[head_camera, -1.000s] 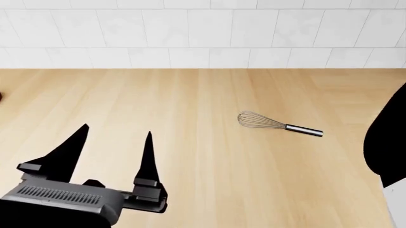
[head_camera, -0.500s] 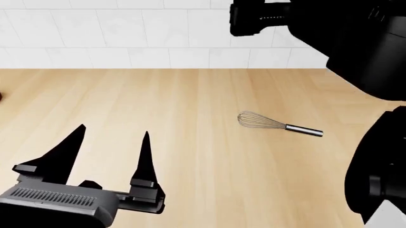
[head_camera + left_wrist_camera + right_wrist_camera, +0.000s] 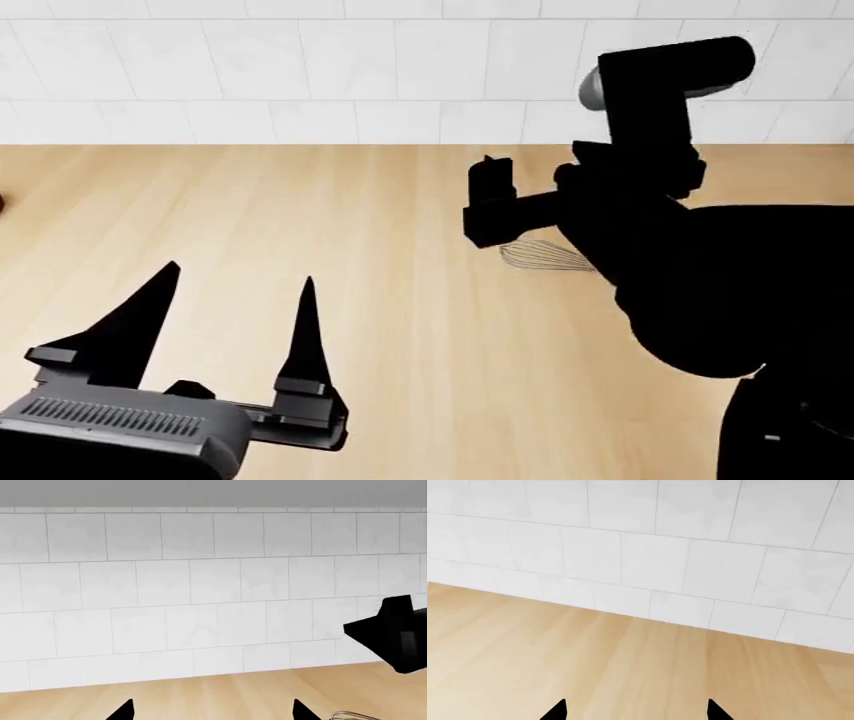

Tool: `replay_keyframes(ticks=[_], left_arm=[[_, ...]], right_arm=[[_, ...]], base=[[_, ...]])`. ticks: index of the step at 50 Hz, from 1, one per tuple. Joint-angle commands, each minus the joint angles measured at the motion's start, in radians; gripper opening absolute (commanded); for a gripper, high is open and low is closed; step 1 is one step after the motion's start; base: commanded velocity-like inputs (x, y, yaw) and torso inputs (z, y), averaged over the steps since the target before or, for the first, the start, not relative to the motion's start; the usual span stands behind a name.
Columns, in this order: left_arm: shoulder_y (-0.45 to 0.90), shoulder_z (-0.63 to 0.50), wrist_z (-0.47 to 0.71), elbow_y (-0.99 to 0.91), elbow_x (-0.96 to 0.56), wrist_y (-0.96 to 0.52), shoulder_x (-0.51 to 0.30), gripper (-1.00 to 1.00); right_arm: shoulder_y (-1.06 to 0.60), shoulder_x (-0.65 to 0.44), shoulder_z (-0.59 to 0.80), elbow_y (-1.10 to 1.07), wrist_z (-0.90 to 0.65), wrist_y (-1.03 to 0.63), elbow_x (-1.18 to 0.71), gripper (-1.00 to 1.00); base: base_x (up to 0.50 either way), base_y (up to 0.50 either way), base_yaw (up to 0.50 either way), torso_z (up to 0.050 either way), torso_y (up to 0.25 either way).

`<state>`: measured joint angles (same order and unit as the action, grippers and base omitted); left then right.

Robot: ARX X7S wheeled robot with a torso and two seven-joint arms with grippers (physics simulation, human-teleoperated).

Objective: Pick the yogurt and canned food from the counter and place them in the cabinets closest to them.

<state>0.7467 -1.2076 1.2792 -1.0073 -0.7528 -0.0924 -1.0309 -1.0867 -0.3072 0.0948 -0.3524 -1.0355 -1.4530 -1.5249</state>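
The yogurt and the canned food are out of view in all frames. The beige wood-grain counter fills the head view. My left gripper hovers over its near left part, open and empty; its two black fingertips show wide apart in the left wrist view. My right arm is a large black mass at the right of the head view. My right gripper is open and empty over bare counter, facing the tiled wall.
A wire whisk lies on the counter right of centre, its handle hidden by my right arm; its wires show in the left wrist view. A white tiled wall backs the counter. A small dark thing sits at the left edge.
My right arm has swung down from the top right of the head view into the middle right and now covers the whisk's handle. My left gripper has hardly moved.
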Motion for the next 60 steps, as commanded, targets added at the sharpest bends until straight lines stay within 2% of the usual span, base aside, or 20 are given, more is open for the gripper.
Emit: replay_keyframes(ticks=[1,5,10,20,27,39,47,60], left_arm=[[0.0,-0.004,-0.001,0.004,0.002,0.002,0.002,1.0],[-0.003,-0.007,-0.002,0.005,0.006,0.004,0.004,1.0],[-0.008,-0.009,-0.003,0.008,0.012,0.012,0.002,1.0],[-0.012,-0.013,-0.004,0.013,0.019,0.025,-0.005,1.0],[-0.011,-0.018,-0.003,0.015,0.021,0.024,-0.003,1.0],[-0.004,-0.021,0.002,0.005,0.017,0.019,-0.006,1.0],[-0.005,-0.022,0.002,0.0,0.02,0.025,-0.014,1.0],[-0.024,-0.027,-0.019,0.03,0.035,0.066,-0.023,1.0]], right_arm=[[0.121,0.004,0.041,-0.041,-0.113,-0.002,-0.101,1.0],[0.124,0.011,0.085,-0.023,-0.189,-0.002,-0.197,1.0],[0.15,0.023,0.12,-0.005,-0.211,0.016,-0.261,1.0],[0.23,0.046,0.12,-0.075,-0.127,0.041,-0.182,1.0],[0.234,0.026,0.112,-0.13,-0.146,0.061,-0.2,1.0],[0.299,-0.043,0.092,-0.374,-0.345,0.144,-0.335,1.0],[0.323,-0.089,0.139,-0.523,-0.5,0.225,-0.441,1.0],[0.462,-0.079,0.094,-0.614,-0.419,0.216,-0.31,1.0]], base=[[0.0,0.0,0.0,0.0,0.0],[0.0,0.0,0.0,0.0,0.0],[0.0,0.0,0.0,0.0,0.0],[0.0,0.0,0.0,0.0,0.0],[0.0,0.0,0.0,0.0,0.0],[0.0,0.0,0.0,0.0,0.0],[0.0,0.0,0.0,0.0,0.0],[0.0,0.0,0.0,0.0,0.0]])
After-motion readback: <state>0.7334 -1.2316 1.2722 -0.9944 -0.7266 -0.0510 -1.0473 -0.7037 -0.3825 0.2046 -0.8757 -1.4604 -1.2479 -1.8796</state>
